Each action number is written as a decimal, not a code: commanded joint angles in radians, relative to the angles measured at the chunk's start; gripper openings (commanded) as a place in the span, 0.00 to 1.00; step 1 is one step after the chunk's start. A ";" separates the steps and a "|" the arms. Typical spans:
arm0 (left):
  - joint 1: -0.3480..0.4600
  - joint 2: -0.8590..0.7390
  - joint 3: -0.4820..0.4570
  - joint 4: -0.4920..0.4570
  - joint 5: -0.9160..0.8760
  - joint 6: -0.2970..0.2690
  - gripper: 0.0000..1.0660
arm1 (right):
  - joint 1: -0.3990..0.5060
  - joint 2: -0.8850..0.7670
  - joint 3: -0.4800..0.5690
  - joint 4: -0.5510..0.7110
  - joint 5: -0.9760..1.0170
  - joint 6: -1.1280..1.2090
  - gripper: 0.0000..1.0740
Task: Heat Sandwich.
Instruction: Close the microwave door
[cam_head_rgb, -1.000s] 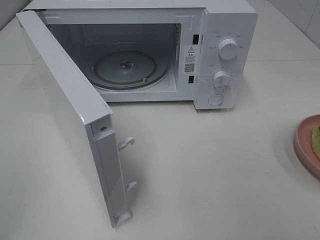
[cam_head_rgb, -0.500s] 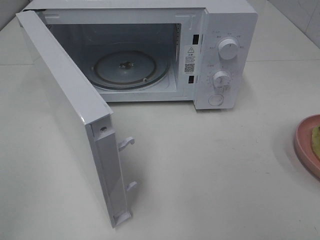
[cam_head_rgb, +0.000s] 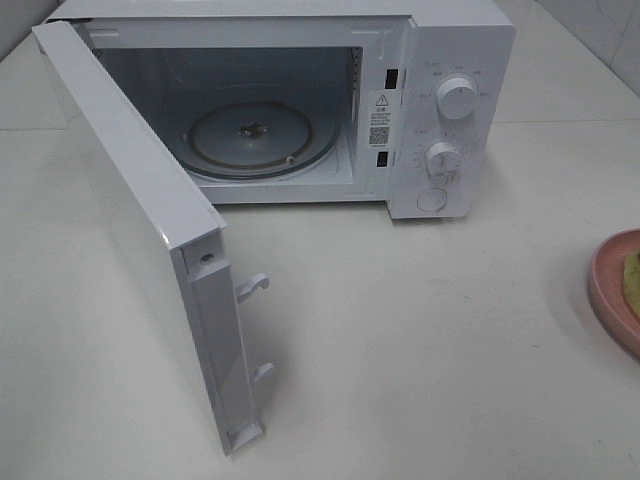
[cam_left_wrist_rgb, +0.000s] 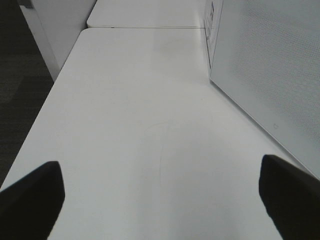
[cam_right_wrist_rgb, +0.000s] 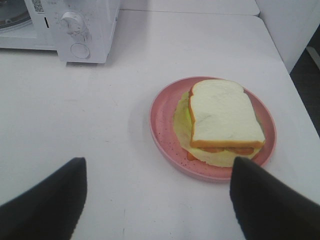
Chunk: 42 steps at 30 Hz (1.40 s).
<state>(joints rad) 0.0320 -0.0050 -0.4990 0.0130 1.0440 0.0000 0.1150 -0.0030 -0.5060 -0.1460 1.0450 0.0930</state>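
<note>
The sandwich (cam_right_wrist_rgb: 225, 114), white bread with yellow-green filling, lies on a round pink plate (cam_right_wrist_rgb: 165, 120) on the white table. My right gripper (cam_right_wrist_rgb: 157, 172) hangs open just short of the plate, one dark finger (cam_right_wrist_rgb: 47, 200) to each side of it, holding nothing. In the high view only the plate's rim (cam_head_rgb: 612, 290) and a sliver of the sandwich (cam_head_rgb: 633, 278) show at the right edge. The microwave (cam_head_rgb: 440, 110) stands open, its glass turntable (cam_head_rgb: 252, 135) bare. My left gripper (cam_left_wrist_rgb: 160, 172) is open over bare table beside the microwave door (cam_left_wrist_rgb: 270, 65). Neither arm shows in the high view.
The microwave door (cam_head_rgb: 140, 220) swings out to the left toward the table's front, its latch hooks (cam_head_rgb: 252, 288) sticking out. Two knobs (cam_head_rgb: 455, 98) sit on the panel at the right. The table's edge (cam_left_wrist_rgb: 35, 120) and dark floor lie beside my left gripper.
</note>
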 joint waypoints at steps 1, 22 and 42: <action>0.002 -0.025 0.003 0.001 -0.009 0.000 0.94 | -0.034 -0.028 0.004 0.003 -0.006 -0.013 0.71; 0.002 -0.025 0.003 0.001 -0.009 0.000 0.94 | -0.046 -0.028 0.003 0.003 -0.006 -0.011 0.71; 0.002 -0.025 0.003 -0.004 -0.009 0.000 0.94 | -0.046 -0.028 0.002 0.003 -0.006 -0.011 0.71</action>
<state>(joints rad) 0.0320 -0.0050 -0.4990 0.0130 1.0440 0.0000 0.0770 -0.0030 -0.5060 -0.1460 1.0450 0.0930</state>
